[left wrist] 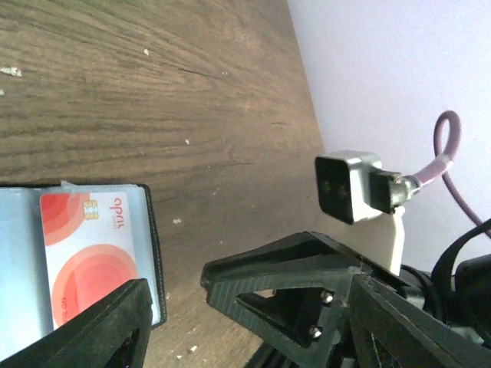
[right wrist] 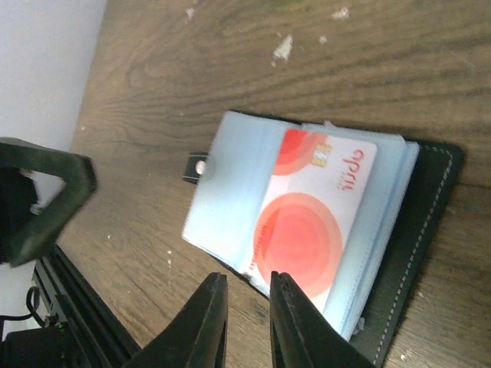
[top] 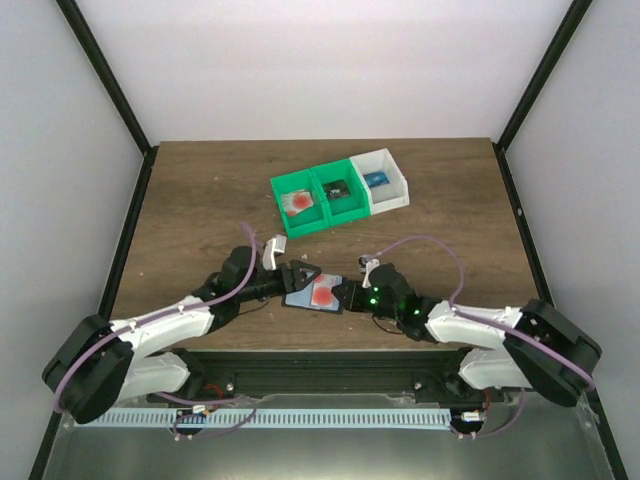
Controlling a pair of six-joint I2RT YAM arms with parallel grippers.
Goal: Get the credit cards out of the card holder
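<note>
The card holder lies open on the wooden table between my two grippers. A white card with red circles sits in its clear sleeve, also shown in the left wrist view. The holder's blue-grey panels lie on its black cover. My left gripper is wide open and empty at the holder's left end, one finger over the holder's corner. My right gripper has a narrow gap between its jaws, tips over the holder's right edge, gripping nothing.
At the back stand two joined green bins and a white bin. The left green bin holds a red card, the middle one a dark item, the white one a blue card. The table's near edge is close.
</note>
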